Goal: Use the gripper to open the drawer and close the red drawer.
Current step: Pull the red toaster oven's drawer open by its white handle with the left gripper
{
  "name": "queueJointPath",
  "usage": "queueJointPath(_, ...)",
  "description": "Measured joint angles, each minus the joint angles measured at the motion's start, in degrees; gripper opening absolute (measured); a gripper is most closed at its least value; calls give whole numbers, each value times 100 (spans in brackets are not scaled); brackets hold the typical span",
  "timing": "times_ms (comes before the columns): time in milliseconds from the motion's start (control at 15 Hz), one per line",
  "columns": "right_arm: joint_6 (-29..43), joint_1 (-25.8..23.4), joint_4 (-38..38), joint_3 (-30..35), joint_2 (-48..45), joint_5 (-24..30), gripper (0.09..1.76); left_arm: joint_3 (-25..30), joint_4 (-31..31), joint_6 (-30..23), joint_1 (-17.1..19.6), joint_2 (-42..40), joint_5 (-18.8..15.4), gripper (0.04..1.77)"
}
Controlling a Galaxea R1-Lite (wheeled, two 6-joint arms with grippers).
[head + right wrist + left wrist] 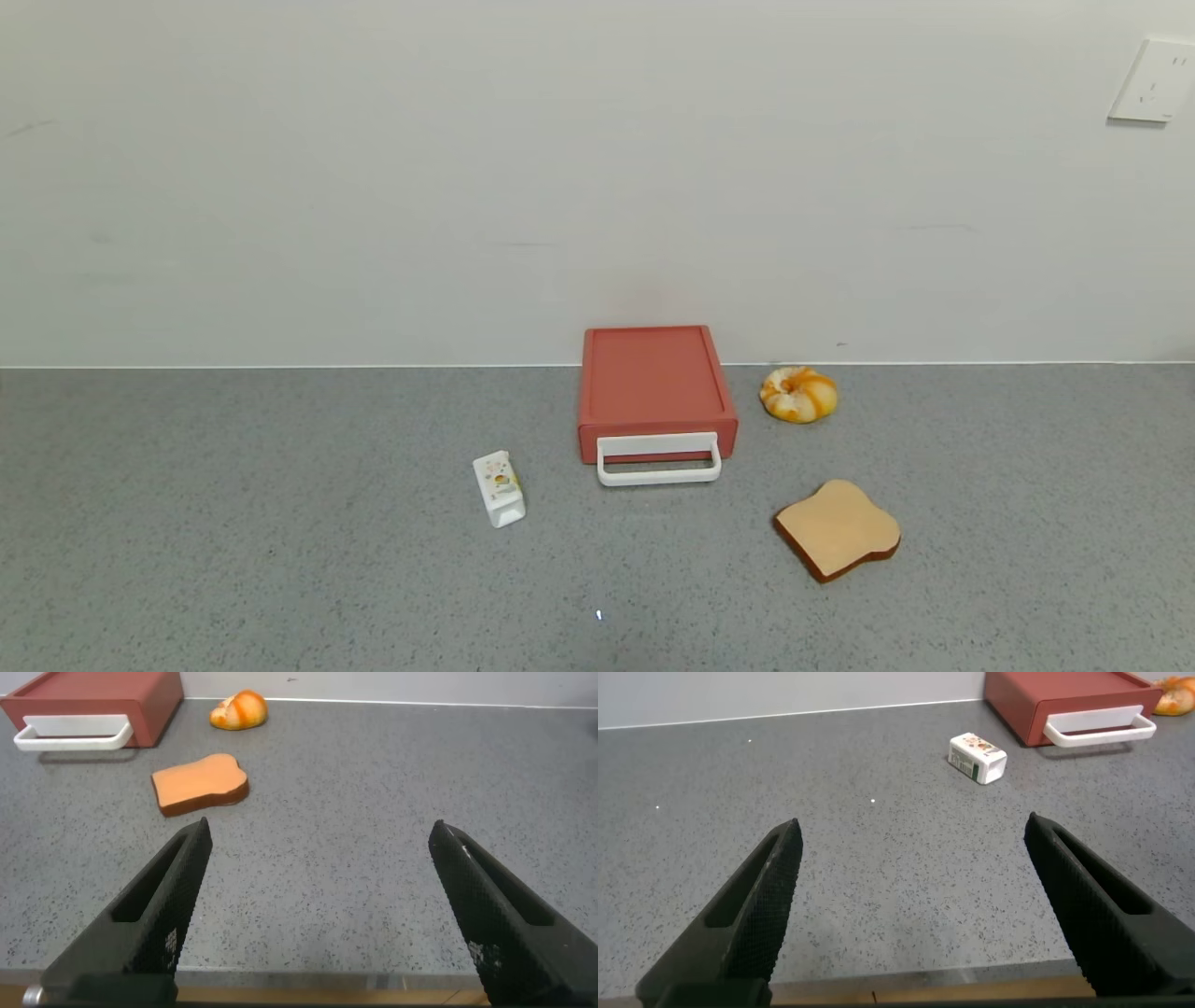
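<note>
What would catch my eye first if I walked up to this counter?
Most likely the salmon-red drawer against the wall at the middle, shut, with its white loop handle facing forward. Around it lie a small white carton on its left, a glazed bun on its right and a toast slice nearer. Both end effectors, left and right, hang open, well short of it.

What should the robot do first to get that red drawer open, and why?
Probably move one gripper toward the white handle on the drawer. The drawer looks shut, and both the left gripper and right gripper hang open, far from it, holding nothing.
</note>
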Motion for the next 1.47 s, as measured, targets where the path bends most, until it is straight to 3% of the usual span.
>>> queueJointPath(400,-2,22,0,0,0,-2,171,-207,68,-1,0,0,-60,172)
queueJointPath(733,-2,22,-2,0,0,0,171,-1005,532,-1,0,271,-27,172)
queueJointPath(1067,-2,22,-2,0,0,0,171,-2178,751,33,-10,1663,61,172)
queueJointPath(1467,0,22,-2,0,0,0,171,-3960,768,32,-22,4340,474,172)
